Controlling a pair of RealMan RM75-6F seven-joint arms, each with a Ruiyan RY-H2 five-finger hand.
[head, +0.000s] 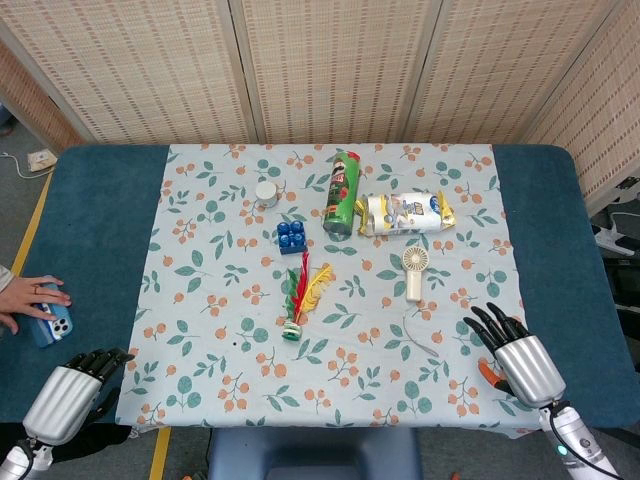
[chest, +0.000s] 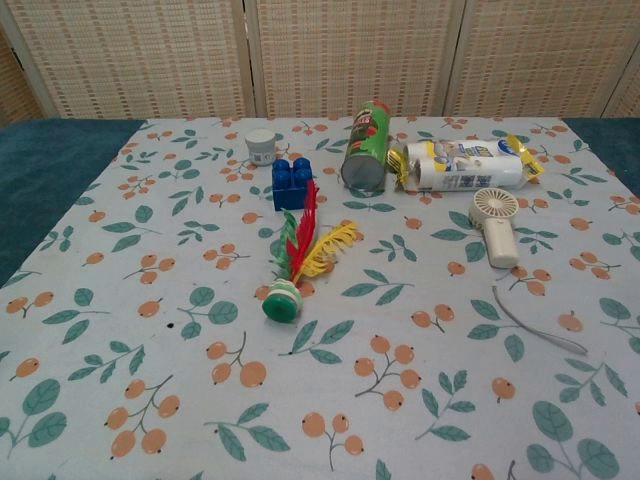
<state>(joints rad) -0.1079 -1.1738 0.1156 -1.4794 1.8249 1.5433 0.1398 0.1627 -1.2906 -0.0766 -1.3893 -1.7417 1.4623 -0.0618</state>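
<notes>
Both hands rest at the near edge of the table, well apart from the cluster of objects. The right hand (head: 522, 362) lies palm down with fingers spread and nothing grasped; the left hand (head: 72, 395) lies off the cloth on the bare blue table (head: 95, 230), fingers loosely curled in, holding nothing.

Taking the feathered shuttlecock (head: 297, 300) at the middle of the floral cloth (head: 200, 300) as landmark: a blue building block (head: 291, 236) lies just behind it, a small white jar (head: 266, 192) farther behind and to the left, a green snack can (head: 341, 193) on its side behind and to the right, touching a yellow-and-white snack packet (head: 405, 213). A cream handheld fan (head: 413, 271) lies to the right of the shuttlecock, and a thin grey cord (head: 420, 333) lies nearer, right again, closest to the right hand.

Risks, as a judgement: the cord is thin and flat and may slip from under the fingers or drag the cloth; the can lies free to roll if nudged; the shuttlecock's feathers would deflect under a coarse grasp. A person's hand on a phone (head: 55, 322), far left of the shuttlecock and near the left hand, could be struck by an outward swing.
</notes>
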